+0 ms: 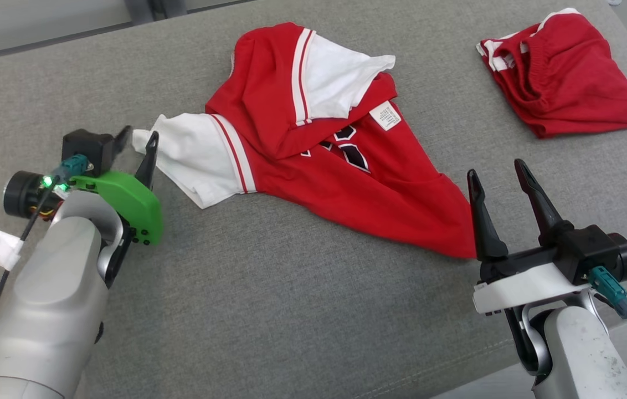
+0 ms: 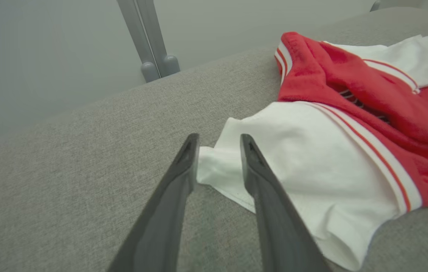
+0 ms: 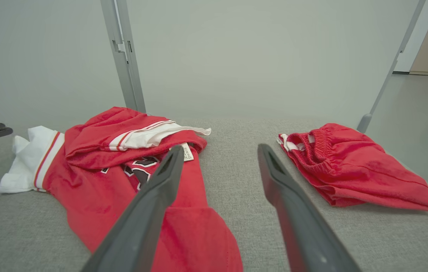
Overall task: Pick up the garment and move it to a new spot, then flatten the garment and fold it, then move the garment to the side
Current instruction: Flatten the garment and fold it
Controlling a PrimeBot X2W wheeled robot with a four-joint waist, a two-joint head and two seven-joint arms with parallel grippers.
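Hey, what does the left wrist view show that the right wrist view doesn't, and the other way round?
Left wrist view: the left gripper close up, its fingers apart on either side of the white sleeve tip. Right wrist view: the right gripper, open, the red shorts off to the side, and a white label. Shared: the red and white jersey on the grey cushion, and a grey post behind.
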